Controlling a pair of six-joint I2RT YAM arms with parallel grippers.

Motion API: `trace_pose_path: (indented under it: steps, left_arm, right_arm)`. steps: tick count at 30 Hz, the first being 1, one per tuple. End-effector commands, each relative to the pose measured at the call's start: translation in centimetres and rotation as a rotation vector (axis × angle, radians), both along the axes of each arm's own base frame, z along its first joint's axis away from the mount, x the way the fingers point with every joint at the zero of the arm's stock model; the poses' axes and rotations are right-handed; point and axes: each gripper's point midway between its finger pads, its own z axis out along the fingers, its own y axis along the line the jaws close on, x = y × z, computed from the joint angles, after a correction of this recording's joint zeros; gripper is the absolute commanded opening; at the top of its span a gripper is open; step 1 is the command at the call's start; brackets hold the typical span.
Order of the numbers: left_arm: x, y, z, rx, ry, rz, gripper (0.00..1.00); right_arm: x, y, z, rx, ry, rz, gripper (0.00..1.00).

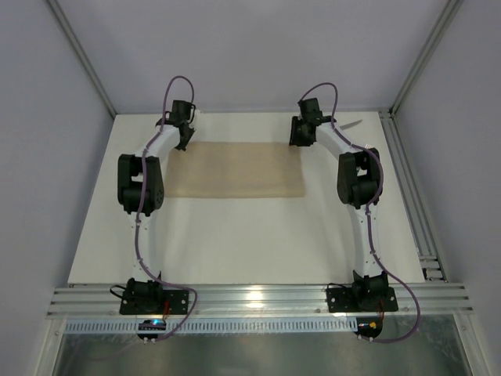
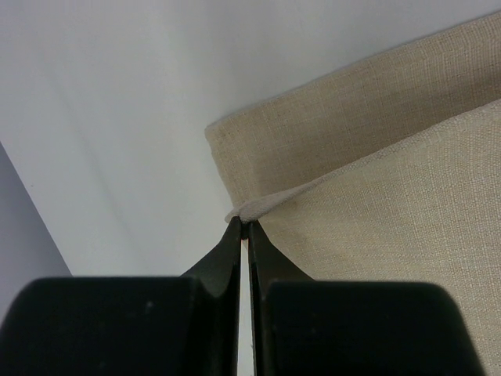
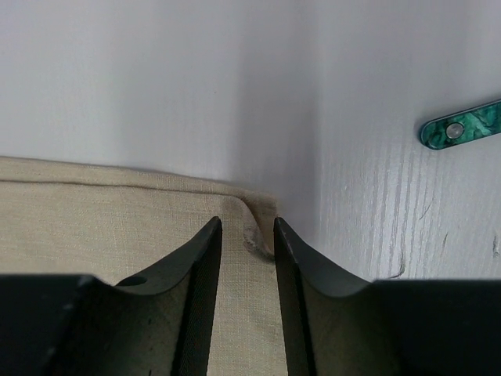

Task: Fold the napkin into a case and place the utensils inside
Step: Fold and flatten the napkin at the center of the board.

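The beige-tan rectangular cloth napkin (image 1: 235, 168) is laid folded on the white bench's (image 1: 235, 243) far half. Its left corner is pinched in the closed left gripper (image 2: 244, 227). Its right corner is straddled by the parted, empty right gripper (image 3: 246, 223). Edges should be squared before release.

The napkin (image 1: 235, 169) lies flat; left arm (image 1: 145, 182) and right arm (image 1: 356, 176) reach its far corners.

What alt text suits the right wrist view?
The right pincer, jaws apart, hangs over a corner of the beige napkin, where a small crease stands up. A green utensil handle lies apart on the white table, upper right.
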Motion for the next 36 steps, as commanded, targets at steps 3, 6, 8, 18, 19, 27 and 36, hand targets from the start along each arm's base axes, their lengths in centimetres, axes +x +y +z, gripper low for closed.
trace_pose_path:
  steps: [3, 6, 8, 18, 19, 27, 36]
  left_arm:
    - [1.9, 0.3, 1.5, -0.008, -0.076, 0.018, 0.00]
    - [2.0, 0.3, 1.5, -0.010, -0.078, 0.020, 0.00]
    - [1.8, 0.3, 1.2, -0.010, -0.069, 0.019, 0.00]
    - [1.8, 0.6, 1.1, -0.013, -0.070, 0.028, 0.00]
    - [1.9, 0.6, 1.4, -0.011, -0.076, 0.027, 0.00]
    - [2.4, 2.0, 3.3, -0.009, -0.118, 0.056, 0.00]
    - [2.8, 2.5, 2.5, -0.005, -0.105, 0.068, 0.00]
  right_arm:
    - [1.1, 0.0, 4.3, 0.011, -0.096, 0.031, 0.39]
    - [0.9, -0.8, 3.0, -0.013, -0.059, 0.012, 0.38]
    - [0.7, -1.1, 2.2, -0.007, -0.034, 0.006, 0.38]
    - [0.9, -1.3, 1.8, -0.006, -0.034, -0.009, 0.03]
    - [1.0, -1.3, 2.6, -0.003, -0.051, -0.007, 0.03]
    - [1.7, -0.7, 6.7, 0.049, -0.153, -0.017, 0.03]
    - [2.3, 0.1, 4.6, 0.090, -0.118, -0.023, 0.04]
